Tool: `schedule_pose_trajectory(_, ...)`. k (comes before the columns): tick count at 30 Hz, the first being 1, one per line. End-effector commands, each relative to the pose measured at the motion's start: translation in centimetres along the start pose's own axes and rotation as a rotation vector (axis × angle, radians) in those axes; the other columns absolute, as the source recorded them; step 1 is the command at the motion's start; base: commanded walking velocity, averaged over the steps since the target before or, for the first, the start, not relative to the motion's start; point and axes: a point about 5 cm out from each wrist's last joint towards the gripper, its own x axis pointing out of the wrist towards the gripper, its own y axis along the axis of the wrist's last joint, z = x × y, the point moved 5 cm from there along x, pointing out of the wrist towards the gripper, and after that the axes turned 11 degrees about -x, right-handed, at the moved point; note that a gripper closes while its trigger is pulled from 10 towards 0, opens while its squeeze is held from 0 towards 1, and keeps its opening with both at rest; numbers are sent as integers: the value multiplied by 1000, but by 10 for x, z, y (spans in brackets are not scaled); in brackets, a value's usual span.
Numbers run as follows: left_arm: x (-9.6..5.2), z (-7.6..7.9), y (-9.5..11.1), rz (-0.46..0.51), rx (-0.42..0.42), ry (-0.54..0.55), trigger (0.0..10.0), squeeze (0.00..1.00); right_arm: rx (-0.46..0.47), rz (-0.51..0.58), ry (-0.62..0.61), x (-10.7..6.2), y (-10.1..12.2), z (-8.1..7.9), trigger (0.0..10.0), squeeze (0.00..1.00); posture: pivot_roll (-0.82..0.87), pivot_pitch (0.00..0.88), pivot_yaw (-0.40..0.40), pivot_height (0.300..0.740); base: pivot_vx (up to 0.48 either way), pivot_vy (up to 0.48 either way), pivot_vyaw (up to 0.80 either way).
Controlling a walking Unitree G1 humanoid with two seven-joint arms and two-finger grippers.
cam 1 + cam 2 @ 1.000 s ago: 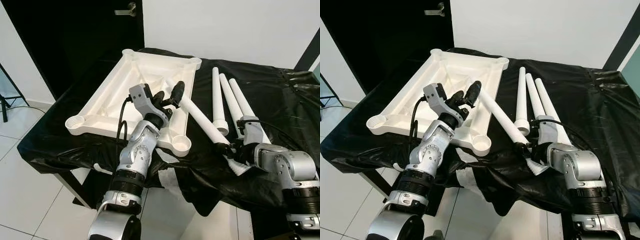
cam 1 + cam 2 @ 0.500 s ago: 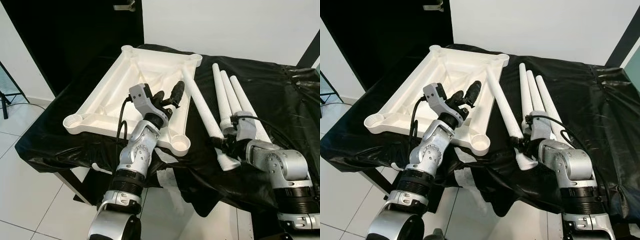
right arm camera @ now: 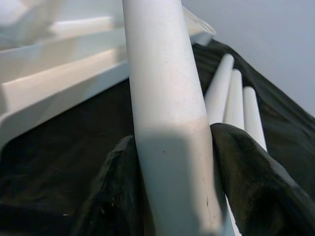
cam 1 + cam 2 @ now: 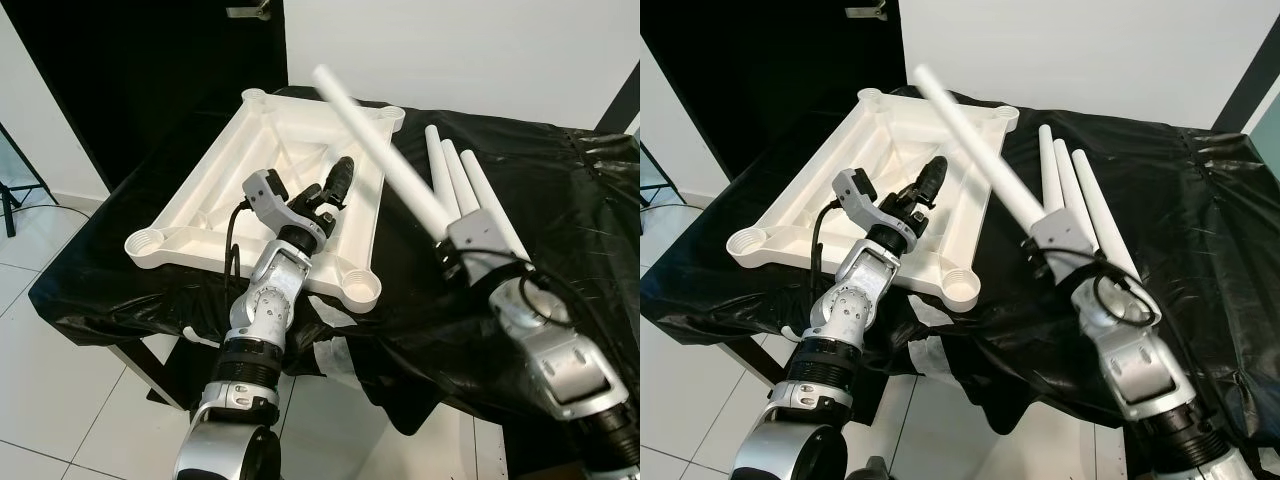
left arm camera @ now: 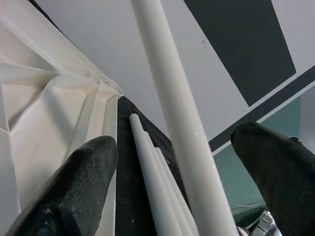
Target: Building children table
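The white tabletop (image 4: 215, 190) lies upside down on the black-covered table, a round socket (image 4: 362, 290) at its near right corner. My right gripper (image 3: 172, 187) is shut on a white table leg (image 4: 385, 155); it grips the leg's lower end, and the leg tilts up and away over the tabletop's right edge. Both fingers (image 3: 251, 182) press against the leg's sides. My left gripper (image 4: 325, 190) hovers open over the tabletop's near right part with nothing between its fingers (image 5: 74, 191). Three more white legs (image 4: 465, 180) lie side by side on the cloth to the right.
A black plastic sheet (image 4: 560, 200) covers the whole table and hangs over its front edge. A dark door (image 4: 150, 70) stands behind on the left, a white wall (image 4: 450, 50) behind the table. Tiled floor (image 4: 50, 400) lies below on the left.
My right gripper has raised the leg off the cloth and swung its far end up over the tabletop. My left gripper has shifted slightly left.
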Motion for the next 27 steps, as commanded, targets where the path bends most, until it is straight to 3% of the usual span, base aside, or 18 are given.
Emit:
schedule_pose_trajectory(1,4,27,-13,-29,-52,-160,10000,0,-28,41,-1,-3,6,-1,10000,0,138,0,0,740,0,0,0)
schedule_pose_trajectory(5,5,28,-13,-38,-29,-171,10000,0,-64,78,11,-4,10,-4,10000,0,139,0,5,740,0,0,0)
schedule_pose_trajectory(8,5,27,-21,-75,22,-167,10000,0,-143,175,30,-6,22,-8,10000,0,140,0,9,740,0,0,0)
schedule_pose_trajectory(17,5,28,-25,-90,24,-169,10000,0,-190,239,89,-11,27,-13,10000,0,144,0,12,740,0,0,0)
schedule_pose_trajectory(20,6,27,-21,-80,22,-165,10000,0,-219,290,171,-20,30,-27,10000,0,146,0,11,740,0,0,0)
schedule_pose_trajectory(25,7,28,-19,-72,22,-164,10000,0,-226,309,189,-23,29,-32,10000,0,147,0,12,740,0,0,0)
schedule_pose_trajectory(26,7,29,-17,-58,15,-170,4118,0,-218,324,187,-24,30,-33,10000,0,146,0,14,740,0,0,0)
schedule_pose_trajectory(27,7,29,-17,-58,15,-170,4118,0,-218,324,187,-24,30,-33,10000,0,146,0,14,740,0,0,0)
